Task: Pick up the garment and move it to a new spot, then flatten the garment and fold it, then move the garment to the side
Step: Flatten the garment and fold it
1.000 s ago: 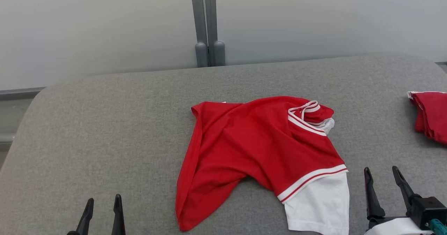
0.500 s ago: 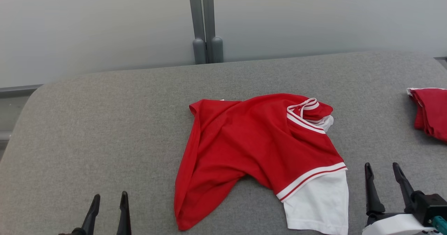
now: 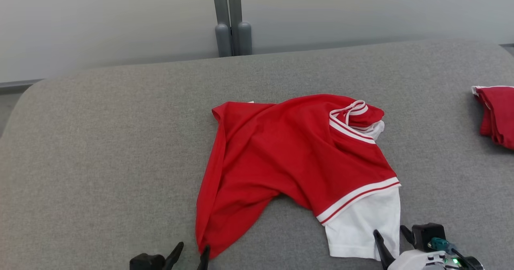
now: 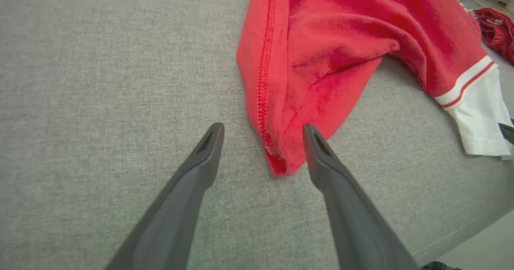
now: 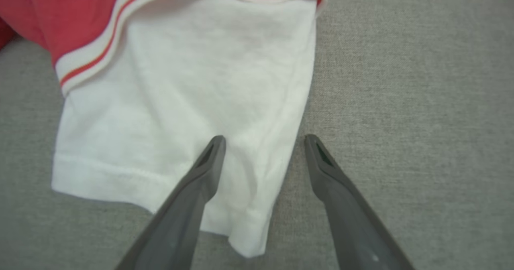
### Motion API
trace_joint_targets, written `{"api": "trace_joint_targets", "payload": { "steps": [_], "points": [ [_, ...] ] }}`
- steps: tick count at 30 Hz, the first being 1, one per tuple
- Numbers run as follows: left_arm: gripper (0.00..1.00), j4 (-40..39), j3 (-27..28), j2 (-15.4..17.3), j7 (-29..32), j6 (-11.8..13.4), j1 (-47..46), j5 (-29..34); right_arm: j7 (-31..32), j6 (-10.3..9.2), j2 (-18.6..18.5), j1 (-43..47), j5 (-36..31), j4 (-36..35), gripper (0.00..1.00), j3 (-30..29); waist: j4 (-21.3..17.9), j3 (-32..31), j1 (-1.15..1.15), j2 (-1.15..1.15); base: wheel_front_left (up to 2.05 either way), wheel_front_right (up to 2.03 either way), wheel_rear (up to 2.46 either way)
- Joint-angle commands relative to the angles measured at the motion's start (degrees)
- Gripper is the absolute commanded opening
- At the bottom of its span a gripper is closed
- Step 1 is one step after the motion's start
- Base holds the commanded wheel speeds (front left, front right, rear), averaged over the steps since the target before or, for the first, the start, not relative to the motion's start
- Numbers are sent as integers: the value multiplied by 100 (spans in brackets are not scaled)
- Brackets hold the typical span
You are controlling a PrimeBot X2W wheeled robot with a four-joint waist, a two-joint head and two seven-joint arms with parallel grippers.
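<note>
garment (image 3: 289, 161) red tee, crumpled, mid gray cushion (image 3: 100, 141), twd near edge | long axis diag: hem corner near-left, collar far-right; white sleeve pts to near edge | L claw (image 4: 263, 128) spread wide, 2 fingers straddle hem corner, holds 0 | R claw (image 5: 264, 138) spread wide over sleeve edge, holds 0

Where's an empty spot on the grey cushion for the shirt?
Biggest bare patch: left of the red shirt, to the cushion edge. A narrower strip: between shirt and red pile. Crowded: shirt's near corners, by left gripper and right gripper.
</note>
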Motion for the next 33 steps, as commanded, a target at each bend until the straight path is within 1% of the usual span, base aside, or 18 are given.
{"api": "trace_joint_targets", "payload": {
  "steps": [1, 3, 8, 9, 10, 11, 12, 17, 18, 19, 21, 22, 25, 27, 29, 30, 32, 33],
  "points": [
    [100, 117, -81, 44, 14, 3, -193, 1, 62, 0, 5, -138, -57, 84, 100, 34, -26, 187, 0, 0, 0, 0, 0],
    [100, 266, -147, -15, 13, 3, -280, -130, 84, 0, 23, -220, -48, 176, 100, 58, -35, 253, 0, 0, 0, 0, 0],
    [100, 472, -284, 35, -84, 3, -422, -304, 38, 0, 54, -357, -7, 338, 100, 150, -59, 335, 0, 0, 0, 0, 0],
    [70, 502, -309, 51, -81, 3, -433, -332, 35, 0, 58, -370, 9, 359, 100, 173, -62, 340, 0, 0, 0, 0, 0],
    [44, 532, -337, 70, -93, 3, -438, -360, 27, 0, 60, -382, 29, 384, 100, 199, -62, 337, 0, 0, 0, 0, 0],
    [33, 543, -355, 81, -101, 3, -433, -387, 28, 1, 61, -393, 43, 410, 100, 233, -61, 335, 0, 0, 0, 0, 0],
    [0, 544, -383, 91, -105, 3, -427, -415, 33, 2, 67, -400, 49, 438, 100, 275, -58, 332, 0, 0, 0, 0, 0],
    [0, 512, -579, 164, 50, 2, -424, -615, 210, 27, 110, -398, 282, 591, 100, 630, -19, 307, 0, 0, 0, 0, 0],
    [0, 514, -605, 185, 89, 2, -406, -641, 244, 32, 102, -398, 367, 609, 15, 727, -20, 295, 0, 0, 0, 0, 0],
    [0, 503, -649, 192, 138, 2, -375, -711, 248, 32, 102, -411, 493, 608, 0, 763, -25, 282, 0, 0, 0, 0, 0],
    [0, 373, -677, 204, 178, 2, -297, -923, 292, 30, 57, -420, 827, 516, 0, 852, -43, 238, 0, 0, 0, 0, 0],
    [0, 212, -654, 217, 179, 2, -269, -1077, 256, 13, 23, -413, 1095, 353, 0, 757, -58, 212, 0, 0, 0, 0, 0],
    [0, -472, -489, 392, 273, 2, -163, -1456, 236, -1, -167, -352, 1790, -437, 0, 439, -86, 153, 0, 0, 0, 0, 0],
    [0, -1313, -376, 509, 407, 2, -52, -1847, 390, 2, -218, -189, 2454, -1356, 0, 244, -127, 132, 0, 0, 0, 0, 0],
    [0, -2343, -188, 793, 617, 2, 40, -2178, 678, 1, -424, -19, 3075, -2506, 0, -74, -194, 135, 0, 0, 0, 0, 0],
    [0, -2967, -129, 922, 747, 2, 68, -2404, 856, 1, -540, 42, 3356, -3129, 0, -317, -238, 144, 0, 0, 0, 0, 0],
    [0, -3993, 84, 1200, 1071, 10, 126, -2811, 1235, 2, -647, 39, 3844, -4199, 0, -816, -329, 191, 0, 0, 0, 0, 0],
    [0, -4489, 210, 1293, 1250, 54, 90, -3069, 1426, 2, -610, -74, 4162, -4673, 0, -1084, -371, 239, 0, 0, 0, 0, 0]
  ]
}}
